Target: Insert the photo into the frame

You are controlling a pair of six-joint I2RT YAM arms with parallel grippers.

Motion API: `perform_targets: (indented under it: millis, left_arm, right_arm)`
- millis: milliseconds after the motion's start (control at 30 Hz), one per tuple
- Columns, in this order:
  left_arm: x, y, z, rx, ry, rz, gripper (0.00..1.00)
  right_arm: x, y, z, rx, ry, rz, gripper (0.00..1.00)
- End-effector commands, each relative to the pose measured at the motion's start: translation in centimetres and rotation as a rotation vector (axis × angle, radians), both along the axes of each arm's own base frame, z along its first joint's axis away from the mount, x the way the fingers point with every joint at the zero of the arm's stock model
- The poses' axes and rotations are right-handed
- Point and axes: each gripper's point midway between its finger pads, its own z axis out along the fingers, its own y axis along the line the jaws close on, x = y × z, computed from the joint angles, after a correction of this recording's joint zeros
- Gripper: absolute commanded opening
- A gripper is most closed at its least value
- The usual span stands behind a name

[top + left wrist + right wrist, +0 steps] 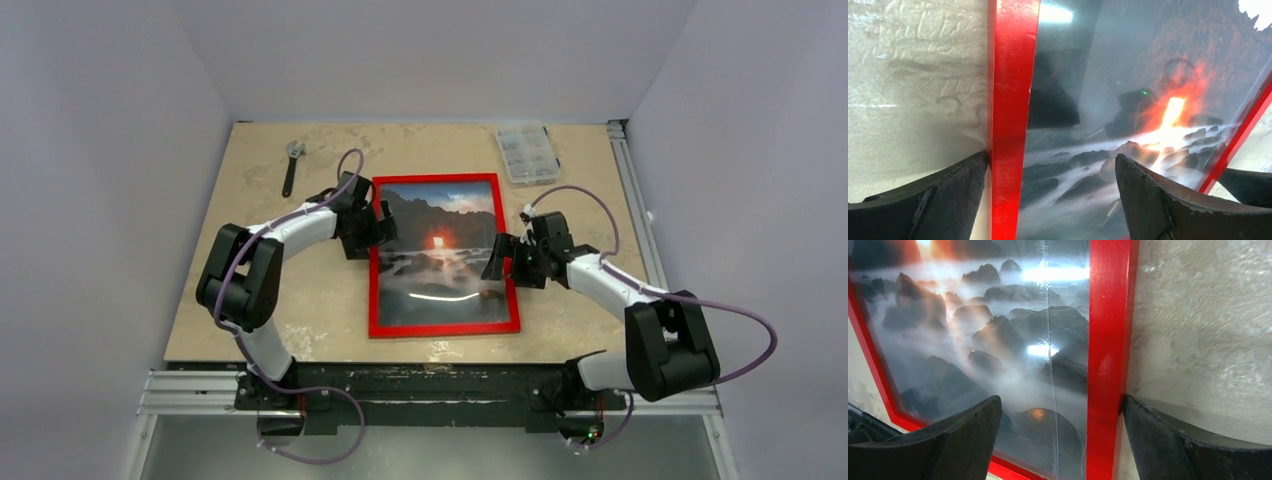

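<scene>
The red frame point(444, 329) lies flat in the middle of the table with the photo point(440, 250) of dark rocks, sunset and mist showing face up inside it. My left gripper point(374, 226) is open astride the frame's left bar point(1010, 100). Its outer finger rests against the bar's outside edge and the inner one hovers over the photo point(1128, 100). At the frame's right bar point(1108, 315) my right gripper point(497, 258) is open too. One of its fingers touches the bar's outer edge, the other is above the photo point(998, 330).
A wrench point(291, 165) lies at the back left of the table. A clear plastic box point(527, 152) of small parts sits at the back right. A metal rail point(630, 200) runs along the table's right edge.
</scene>
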Motion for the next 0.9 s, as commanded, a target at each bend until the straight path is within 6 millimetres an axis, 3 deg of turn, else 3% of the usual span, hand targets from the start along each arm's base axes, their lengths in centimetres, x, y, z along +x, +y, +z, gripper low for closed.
perform_targets:
  millis: [0,267,400,667,867]
  left_arm:
    - [1.5,-1.4,1.4,-0.053,-0.052,-0.032,0.94]
    - [0.7,-0.8,-0.1,-0.039,-0.028,-0.019,0.94]
    - [0.0,0.1,1.2,-0.041,-0.078,-0.014,0.96]
    - [-2.1,1.2,7.3,-0.133,-0.320,0.008,0.99]
    - [-4.8,2.3,13.5,-0.234,-0.575,0.003,1.00]
  right_arm:
    - [-2.0,2.6,0.5,0.098,0.042,0.035,0.88]
    - [-1.1,2.9,0.8,0.044,0.005,0.018,0.89]
    - [0.4,2.4,2.6,0.010,-0.060,0.000,0.90]
    - [2.9,2.6,9.2,0.058,-0.257,-0.026,0.91]
    - [3.0,3.0,12.9,0.139,-0.377,0.022,0.93]
